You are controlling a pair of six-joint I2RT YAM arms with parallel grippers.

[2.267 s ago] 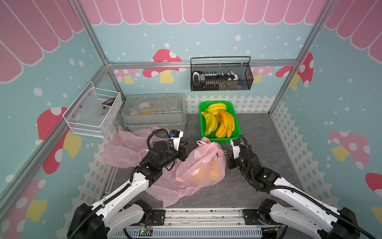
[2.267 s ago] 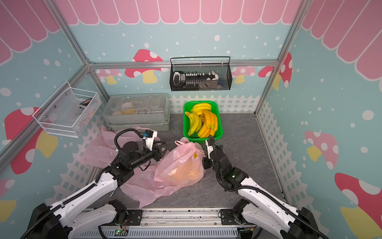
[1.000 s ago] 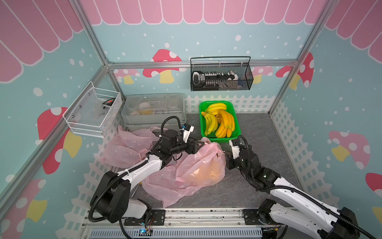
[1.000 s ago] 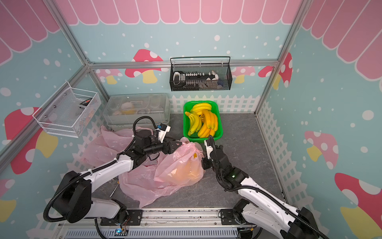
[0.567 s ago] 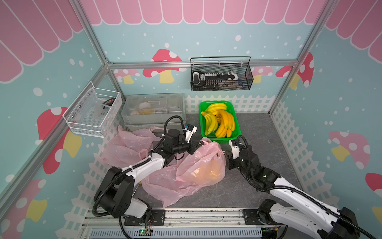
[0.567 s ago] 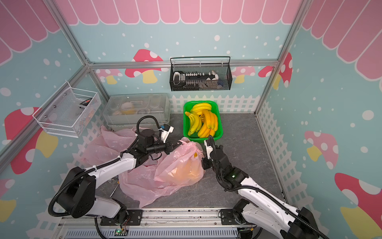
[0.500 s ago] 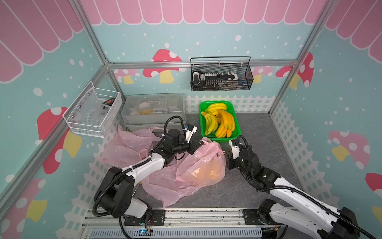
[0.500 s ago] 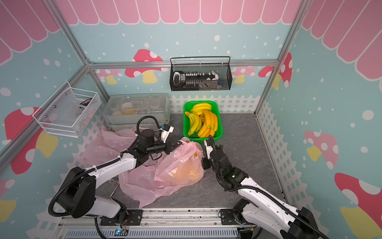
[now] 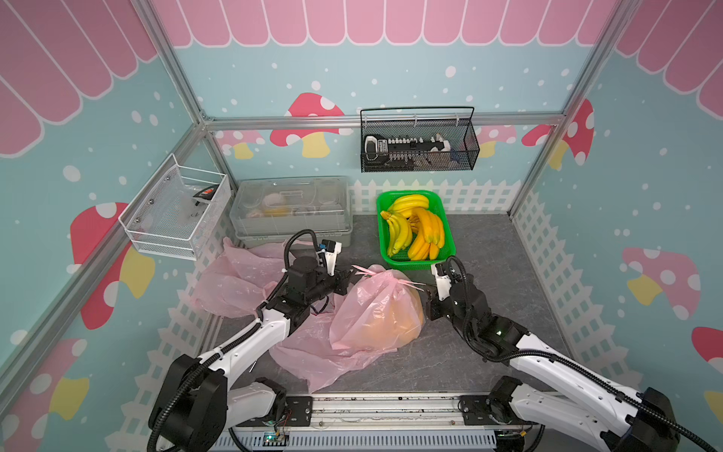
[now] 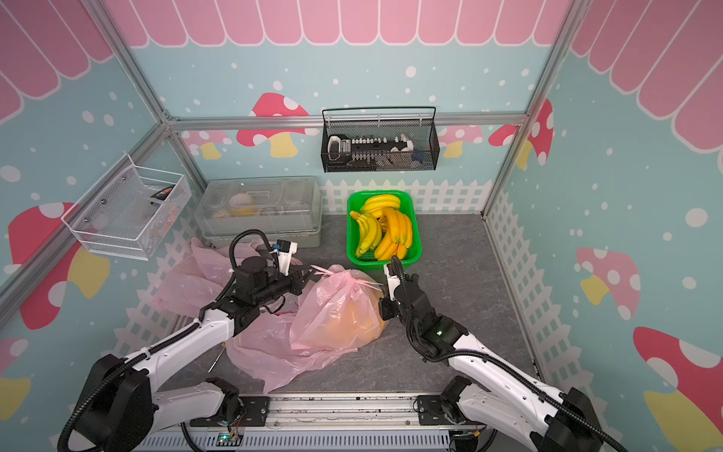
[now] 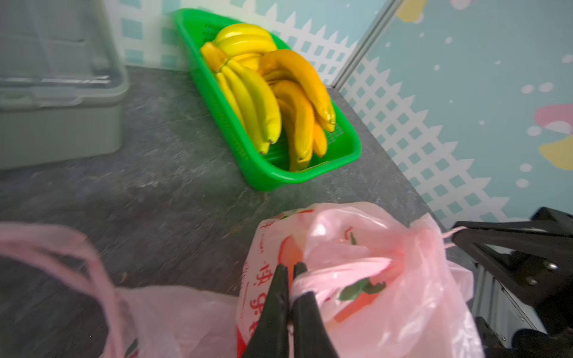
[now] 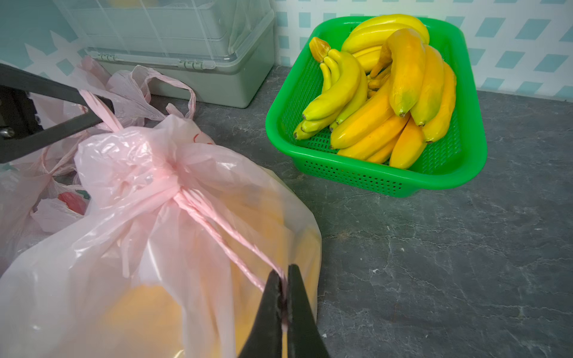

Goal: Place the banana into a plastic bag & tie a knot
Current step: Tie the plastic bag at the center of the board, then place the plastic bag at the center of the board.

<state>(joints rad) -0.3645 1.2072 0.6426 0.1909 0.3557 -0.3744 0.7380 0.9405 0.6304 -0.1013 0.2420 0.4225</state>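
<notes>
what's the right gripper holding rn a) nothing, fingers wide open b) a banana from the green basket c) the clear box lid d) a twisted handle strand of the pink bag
d: the right wrist view shows the right gripper with its fingers shut on the twisted handle strand of the pink bag.

Thin pink plastic film for the bag [image 12: 124, 248], crinkled, glossy, half see-through. Smooth, waxy-looking yellow skin on the bananas [image 12: 381, 102]. Shiny green perforated plastic for the basket [image 12: 372, 183]. Matt grey, stone-like veined top on the table [image 12: 434, 263]. Clear glossy plastic lid [image 12: 170, 28] over a dull grey-green plastic box [image 12: 217, 83]. Black wire mesh for the wall rack [image 9: 418, 164], probably painted metal at this distance.
</notes>
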